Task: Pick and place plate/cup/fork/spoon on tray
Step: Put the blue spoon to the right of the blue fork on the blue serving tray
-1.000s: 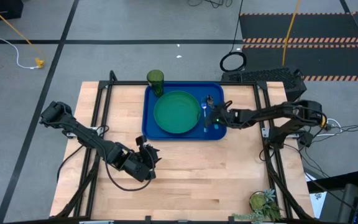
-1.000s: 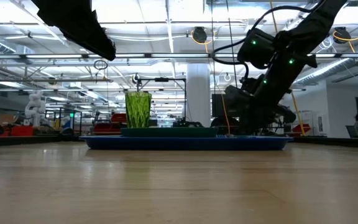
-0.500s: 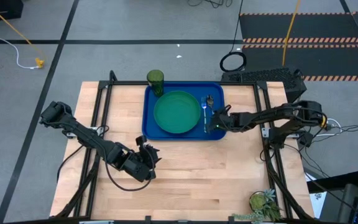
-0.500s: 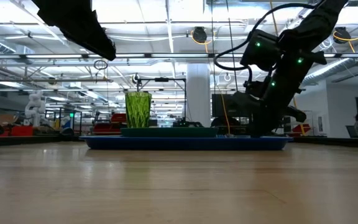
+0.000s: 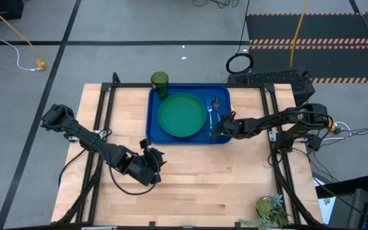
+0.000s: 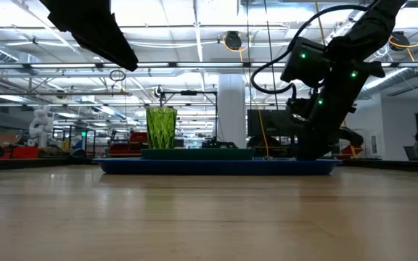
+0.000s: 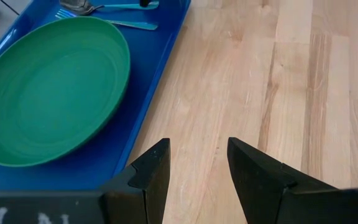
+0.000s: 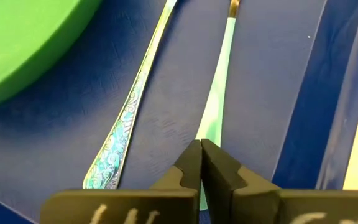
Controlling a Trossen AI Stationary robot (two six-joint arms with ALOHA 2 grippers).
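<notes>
The deep blue tray point(image 5: 153, 121) lies at the table's far middle. On it are the green plate point(image 5: 182, 115), the dark green cup point(image 5: 160, 82) standing at its far left corner, and the fork point(image 8: 126, 124) and the spoon point(image 8: 219, 81) lying side by side right of the plate. My right gripper point(image 8: 201, 144) is low over the tray's near right part point(image 5: 214, 131), shut on the spoon's handle. My left gripper point(image 7: 197, 149) is open and empty over bare wood near the tray's near left corner point(image 5: 153, 160). My right gripper pinches the near end of the spoon's light blue handle point(image 8: 211, 127) between its two fingers. The fingers slant down from the table's right and near side, roughly in line with the handle. The spoon lies along the tray floor, its bowl toward the far edge.
A potted green plant point(image 5: 270, 207) stands at the table's near right corner. Black frame rails run along the table's left and right sides. Bare wood point(image 5: 209, 179) spreads between the tray and the near edge.
My right gripper has gone down toward the tray and a little toward the table's near edge, and has tipped steeper. Its fingers have shut on the spoon's handle.
</notes>
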